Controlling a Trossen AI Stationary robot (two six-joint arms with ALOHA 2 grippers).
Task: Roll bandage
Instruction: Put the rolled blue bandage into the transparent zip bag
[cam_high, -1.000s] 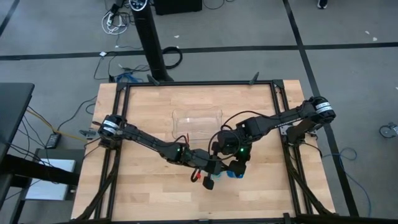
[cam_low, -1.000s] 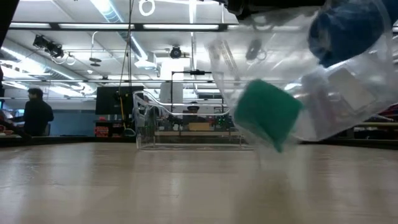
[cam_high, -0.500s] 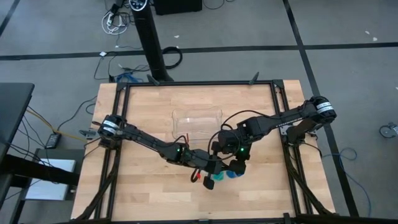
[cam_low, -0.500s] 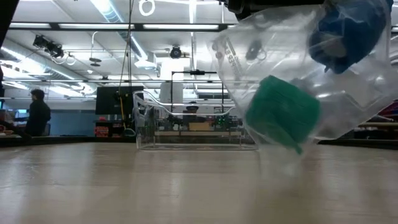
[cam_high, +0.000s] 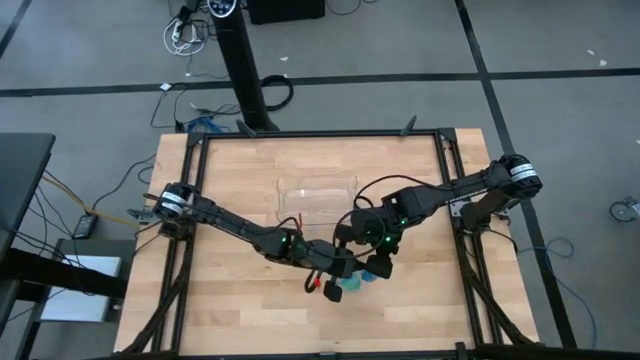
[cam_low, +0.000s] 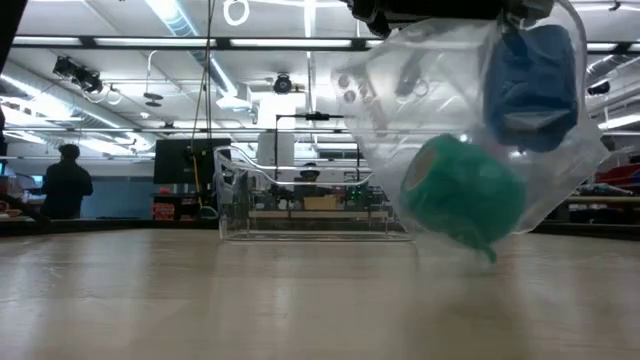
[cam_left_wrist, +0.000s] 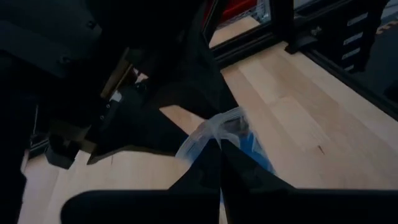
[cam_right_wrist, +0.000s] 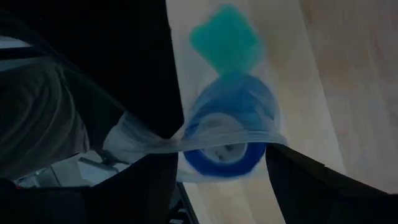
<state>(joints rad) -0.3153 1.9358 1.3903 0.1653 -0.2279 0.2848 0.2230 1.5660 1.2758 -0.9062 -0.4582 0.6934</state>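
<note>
Two grippers meet over the near middle of the table in the high view: the left gripper (cam_high: 340, 268) and the right gripper (cam_high: 375, 258) hang close together, with a speck of blue and teal just below them and the clear plastic tray (cam_high: 317, 192) lying well apart on the far side.

Down to the low view: a clear plastic bag (cam_low: 470, 130) dangles off the tabletop, the blue bandage roll (cam_low: 532, 85) up high inside it, the teal-green roll (cam_low: 462, 190) sagging at the bottom. A person (cam_low: 65, 185) stands far off in the room.

Left wrist view: the dark fingers are pinched shut on the bag's edge, blue showing through the film.

Right wrist view: the fingers stand apart with the bag's mouth stretched between them, not pinching it, the bandage sitting right at the opening.

The risk, I'd say: slippery film under tension. If the left pinch lets go, the bag tips and both rolls tumble out and roll away, or the bandage unwinds.
</note>
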